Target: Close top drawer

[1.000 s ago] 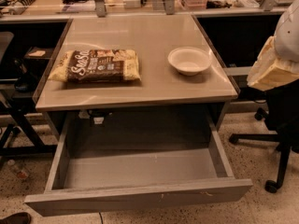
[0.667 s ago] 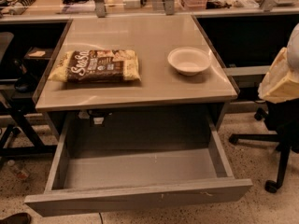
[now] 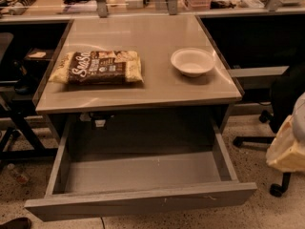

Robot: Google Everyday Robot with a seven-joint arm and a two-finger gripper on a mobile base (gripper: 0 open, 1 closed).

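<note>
The gripper [image 3: 287, 149] is sinking lower along the right edge.
The top drawer [image 3: 143, 205] is standing pulled far out, left of the jaws; whether they are spread or pressed together, I cannot tell. A bowl [image 3: 192, 61] and a snack bag [image 3: 97, 67] are sitting on the surface [image 3: 157, 87], up and left.

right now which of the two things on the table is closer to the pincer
The white bowl, on the right of the table. The pincer hangs at the view's right edge, beside the open drawer; the bag lies farther left.
</note>
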